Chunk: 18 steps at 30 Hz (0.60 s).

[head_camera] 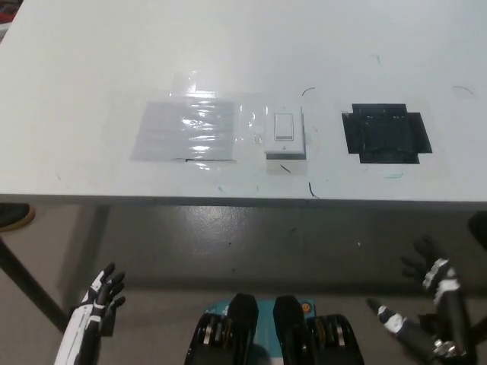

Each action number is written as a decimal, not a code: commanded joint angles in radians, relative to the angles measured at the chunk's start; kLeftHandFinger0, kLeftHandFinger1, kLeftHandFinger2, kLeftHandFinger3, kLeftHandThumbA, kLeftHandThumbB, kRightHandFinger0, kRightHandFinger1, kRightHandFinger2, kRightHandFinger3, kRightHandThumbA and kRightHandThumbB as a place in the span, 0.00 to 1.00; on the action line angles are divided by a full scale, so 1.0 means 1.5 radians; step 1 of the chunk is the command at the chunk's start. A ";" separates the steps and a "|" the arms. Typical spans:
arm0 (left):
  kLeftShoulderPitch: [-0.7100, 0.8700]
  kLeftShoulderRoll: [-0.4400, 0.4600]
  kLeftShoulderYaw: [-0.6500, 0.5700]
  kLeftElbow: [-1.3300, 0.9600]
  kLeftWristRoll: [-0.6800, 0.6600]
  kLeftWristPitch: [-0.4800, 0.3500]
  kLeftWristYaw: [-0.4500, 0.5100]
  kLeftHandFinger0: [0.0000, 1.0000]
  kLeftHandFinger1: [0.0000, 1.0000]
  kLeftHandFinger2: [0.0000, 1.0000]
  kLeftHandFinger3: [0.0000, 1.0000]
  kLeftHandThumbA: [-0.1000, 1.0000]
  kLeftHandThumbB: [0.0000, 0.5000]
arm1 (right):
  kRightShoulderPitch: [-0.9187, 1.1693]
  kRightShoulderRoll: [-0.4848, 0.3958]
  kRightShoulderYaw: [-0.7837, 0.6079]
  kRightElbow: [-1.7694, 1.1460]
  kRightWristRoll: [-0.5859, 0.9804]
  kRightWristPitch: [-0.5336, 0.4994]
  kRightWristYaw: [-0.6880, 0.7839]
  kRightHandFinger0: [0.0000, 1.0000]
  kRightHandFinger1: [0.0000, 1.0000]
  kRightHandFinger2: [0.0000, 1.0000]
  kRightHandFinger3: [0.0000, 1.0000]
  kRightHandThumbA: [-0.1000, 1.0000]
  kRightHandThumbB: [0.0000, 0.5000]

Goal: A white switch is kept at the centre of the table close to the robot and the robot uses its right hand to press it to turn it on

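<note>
2 hands of mine hang below the near edge of the white table (91, 53), neither touching it. On the tabletop, from largest to smallest: a shiny grey taped patch (186, 129) at centre-left, a black taped square (386, 134) to the right, and between them the white switch (284, 132), just beside the grey patch. My black right hand (428, 266) is at lower right, fingers spread, holding nothing. My white left hand (97, 300) rests at lower left, fingers apart and empty.
</note>
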 commanded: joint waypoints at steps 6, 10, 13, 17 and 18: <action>-0.036 0.029 -0.015 -0.036 0.012 -0.026 -0.024 0.81 0.72 0.83 1.00 0.95 0.00 | -0.258 -0.113 -0.067 -0.288 -0.156 0.257 0.074 0.00 0.00 0.00 1.00 1.00 0.68; -0.044 0.035 -0.021 -0.019 0.026 -0.036 -0.026 0.51 0.39 0.54 1.00 1.00 0.00 | -0.393 -0.184 -0.043 -0.305 -0.211 0.345 0.161 0.27 0.00 0.02 1.00 1.00 0.62; -0.048 0.034 -0.021 -0.003 0.028 -0.043 -0.023 0.47 0.37 0.52 1.00 1.00 0.01 | -0.498 -0.237 0.014 -0.270 -0.244 0.413 0.257 0.63 0.39 0.43 1.00 1.00 0.63; -0.050 0.031 -0.022 0.013 0.018 -0.047 -0.023 0.28 0.23 0.42 1.00 1.00 0.05 | -0.631 -0.276 0.095 -0.153 -0.209 0.446 0.339 0.14 0.18 0.19 1.00 1.00 0.68; -0.051 0.031 -0.022 0.014 0.018 -0.048 -0.023 0.28 0.22 0.42 1.00 1.00 0.04 | -0.641 -0.279 0.102 -0.141 -0.204 0.452 0.343 0.15 0.20 0.19 1.00 1.00 0.69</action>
